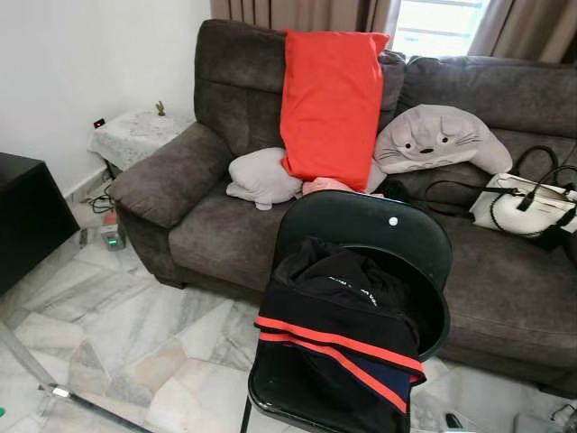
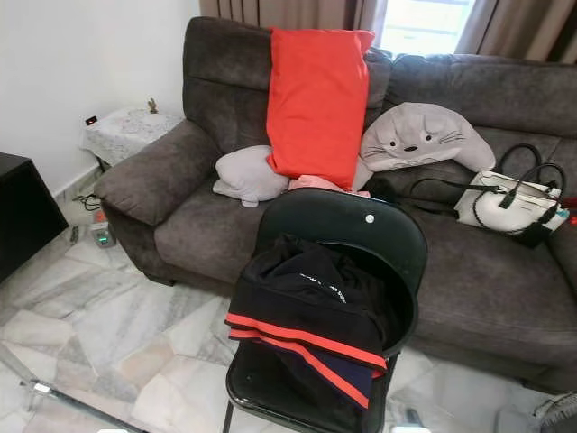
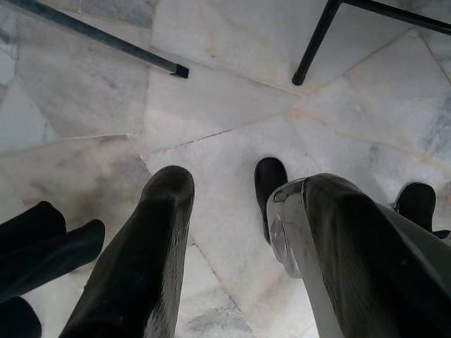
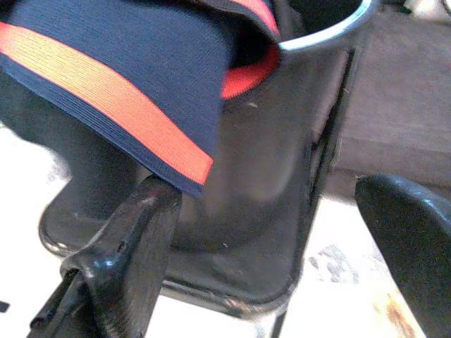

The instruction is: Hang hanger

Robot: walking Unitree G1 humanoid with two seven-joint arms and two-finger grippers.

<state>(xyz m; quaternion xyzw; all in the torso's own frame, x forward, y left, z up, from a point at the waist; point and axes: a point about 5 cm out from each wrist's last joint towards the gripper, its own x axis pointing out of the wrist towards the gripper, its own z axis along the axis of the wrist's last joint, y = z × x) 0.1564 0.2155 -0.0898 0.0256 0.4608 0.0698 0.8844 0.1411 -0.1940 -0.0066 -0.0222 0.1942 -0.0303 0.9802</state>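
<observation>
Dark navy garment with orange stripes (image 1: pixel 338 338) draped over black metal folding chair (image 1: pixel 379 230). Right hand (image 4: pixel 282 232) beside chair seat, spread wide, empty. Left hand (image 3: pixel 239 232) over marble floor (image 3: pixel 211 105), wide, empty.

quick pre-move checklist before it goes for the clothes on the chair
1. Target located: dark garment with orange stripes draped over the black chair: ok.
2. Hanger located: none can be made out in the garment pile: cannot tell.
3. Right gripper ready: jaws apart, empty, close to the chair seat under the garment's striped hem: ok.
4. Left gripper ready: jaws apart, empty, pointing down at the marble floor: ok.
5. Approach path: open floor in front of the chair; sofa sits behind it: ok.
</observation>
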